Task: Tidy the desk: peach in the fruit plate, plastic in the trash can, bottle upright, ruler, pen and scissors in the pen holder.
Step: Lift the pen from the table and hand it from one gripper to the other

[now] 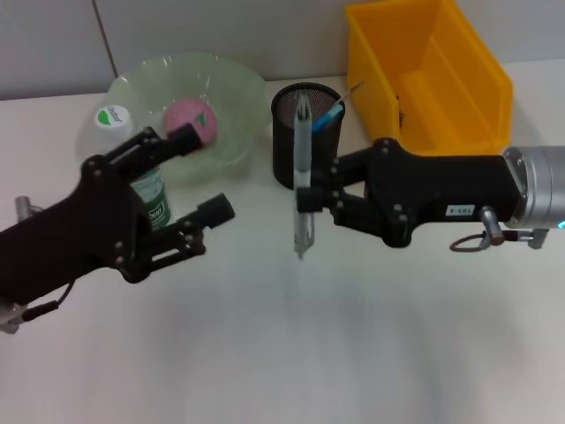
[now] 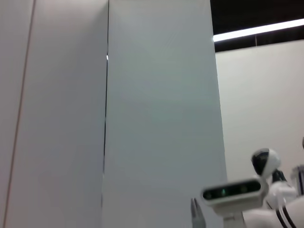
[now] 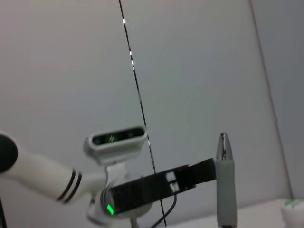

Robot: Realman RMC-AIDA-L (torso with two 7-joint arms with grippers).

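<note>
Between the right tool's (image 1: 311,196) black fingers we saw the pen (image 1: 303,177) clamped upright, a slim grey translucent barrel with its tip hanging above the pale matte surface (image 1: 353,353), just before the round black mesh pen holder (image 1: 306,132). Our left tool (image 1: 181,181) stood spread apart and empty above the clear green-labelled bottle (image 1: 152,199). Behind lay the pink peach (image 1: 191,119) in a glassy green fruit plate (image 1: 231,84), and a glossy yellow bin (image 1: 424,75) against the pale wall (image 1: 221,26).
</note>
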